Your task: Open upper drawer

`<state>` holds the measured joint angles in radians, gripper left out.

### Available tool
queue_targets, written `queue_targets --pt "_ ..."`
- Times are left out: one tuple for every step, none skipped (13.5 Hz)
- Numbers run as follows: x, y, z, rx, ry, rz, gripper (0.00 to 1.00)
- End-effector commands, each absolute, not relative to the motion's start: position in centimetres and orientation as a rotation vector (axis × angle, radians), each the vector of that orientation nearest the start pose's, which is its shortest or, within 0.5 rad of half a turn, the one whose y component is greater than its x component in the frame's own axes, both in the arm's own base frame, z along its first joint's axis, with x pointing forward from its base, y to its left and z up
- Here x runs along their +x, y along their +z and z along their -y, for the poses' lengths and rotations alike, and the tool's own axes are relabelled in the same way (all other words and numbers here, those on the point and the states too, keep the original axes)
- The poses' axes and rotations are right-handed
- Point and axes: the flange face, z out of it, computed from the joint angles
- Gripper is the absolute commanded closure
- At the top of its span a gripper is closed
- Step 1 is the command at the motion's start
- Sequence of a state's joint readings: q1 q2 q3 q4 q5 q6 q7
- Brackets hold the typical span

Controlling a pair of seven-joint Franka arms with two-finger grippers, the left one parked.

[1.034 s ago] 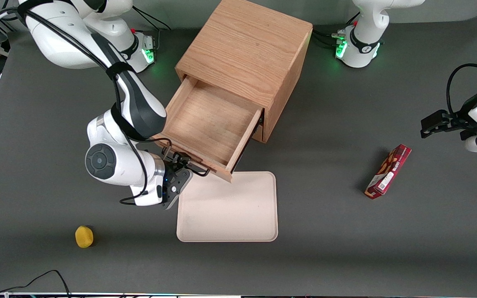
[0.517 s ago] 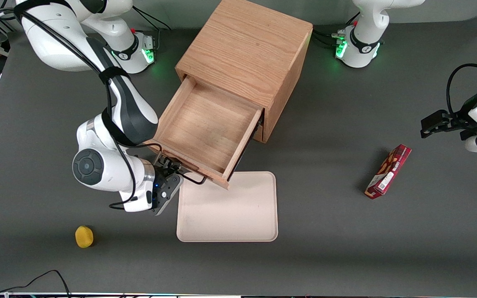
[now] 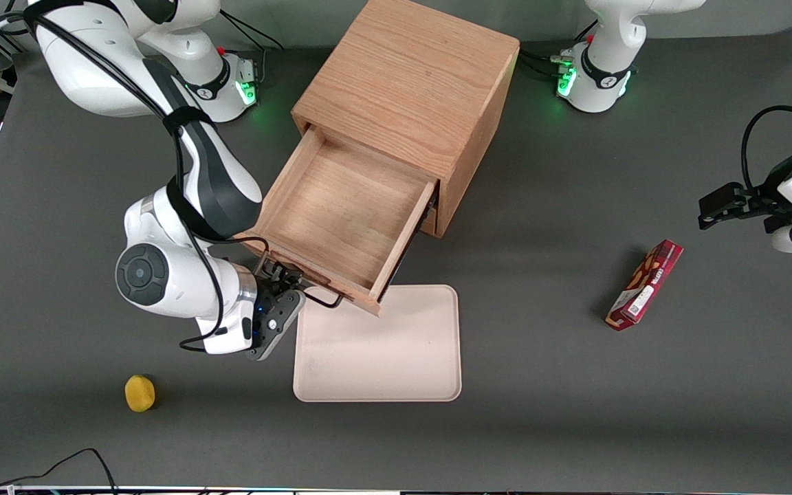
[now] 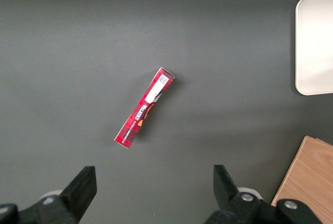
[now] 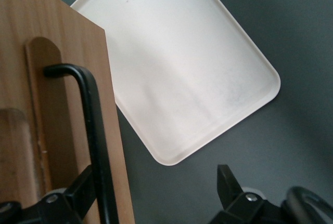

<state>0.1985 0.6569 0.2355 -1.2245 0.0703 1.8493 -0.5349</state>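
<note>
Upper drawer [image 3: 344, 220] pulled well out of the wooden cabinet [image 3: 410, 89], its tray open to view and bare inside. Cabinet stands mid-worktop near the worktop [image 3: 575, 412] edge farthest from the front camera; the drawer front reaches over the nearest corner of the cream tray [image 3: 379, 344].

Black bar handle [image 3: 320, 301] runs along the drawer front. Wrist view shows the handle [image 5: 96, 130] as a bent black rod standing off the oak face.

End effector [image 3: 286, 285] sits at the handle's end nearer the working arm, level with the drawer front. Fingers [image 5: 78, 195] stand apart, one on each side of the bar; the bar passes between them with an open gap to the other finger. Whether a finger touches the bar, cannot tell.

Yellow round object [image 3: 139, 393] lies near the worktop's camera-side edge, toward the working arm's end. Red snack box [image 3: 645, 284] lies flat toward the parked arm's end, well apart from the tray.
</note>
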Motion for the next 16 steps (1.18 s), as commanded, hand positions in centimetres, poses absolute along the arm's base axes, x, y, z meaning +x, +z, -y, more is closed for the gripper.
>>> queue_targets --pt "68.3 40.9 -28.3 -2.66 0.0 1.252 0.0" --pt "68.2 41.4 -28.7 -2.663 0.0 1.247 0.0" --pt "68.0 41.8 -28.9 -2.663 0.01 1.243 0.0" --pt "68.0 42.5 -28.8 -2.662 0.017 1.246 0.0" --pt "67.8 43.5 -28.6 -2.661 0.033 1.248 0.0" --pt "67.7 45.0 -28.0 -2.664 0.046 1.246 0.0" --pt "67.4 46.3 -27.2 -2.669 0.061 1.24 0.0" --pt "66.7 48.6 -26.7 -2.681 0.054 1.239 0.0" --pt "66.0 51.5 -26.0 -2.692 0.01 1.243 0.0" --pt "65.7 54.0 -24.3 -2.712 -0.034 1.217 0.0" --pt "65.1 55.4 -23.0 -2.724 -0.017 1.201 0.0" --pt "63.7 56.7 -21.9 -2.734 0.052 1.195 0.0" --pt "63.3 57.8 -19.6 -2.768 0.077 1.118 0.0" --pt "63.0 59.0 -17.4 -2.797 0.072 1.053 0.0" --pt "61.8 59.9 -16.6 -2.819 0.084 1.02 0.0" --pt "60.7 60.7 -15.5 -2.858 0.085 0.947 0.0"
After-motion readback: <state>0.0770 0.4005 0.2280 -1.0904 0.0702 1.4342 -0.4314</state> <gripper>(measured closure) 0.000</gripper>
